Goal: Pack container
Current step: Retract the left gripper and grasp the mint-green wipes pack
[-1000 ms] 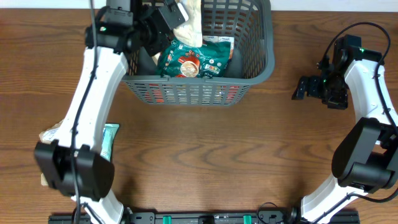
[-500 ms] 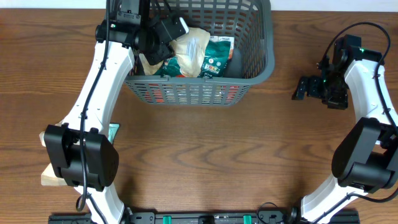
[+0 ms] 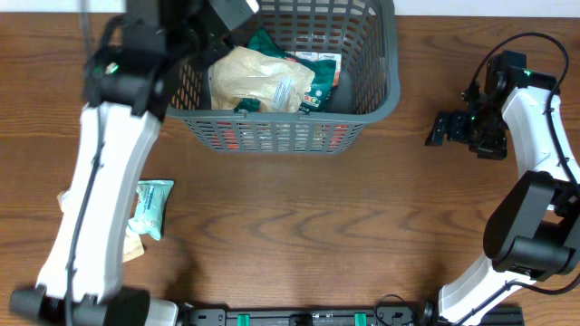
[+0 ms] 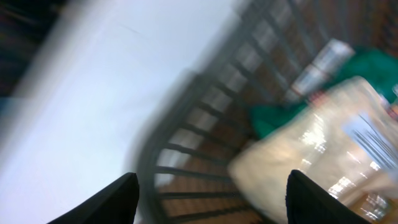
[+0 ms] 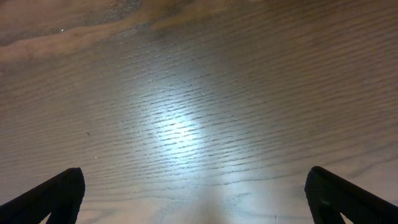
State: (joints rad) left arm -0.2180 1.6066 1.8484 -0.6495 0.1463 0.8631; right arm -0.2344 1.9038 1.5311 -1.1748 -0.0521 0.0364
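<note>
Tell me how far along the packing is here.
Done: a tan packet and green packets lie inside the container. In hand: nothing; the left gripper hangs over the container's left end, jaws open and empty, and the right gripper sits idle over the table. Left: a teal packet and a tan item beside it on the table.

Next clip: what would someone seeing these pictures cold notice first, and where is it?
The dark grey container at the far edge of the table stands out, a tan packet lying on top of green packets inside it. The left gripper hangs open and empty above its far left corner. A pale teal packet lies on the table near the left edge, not yet packed.
</note>
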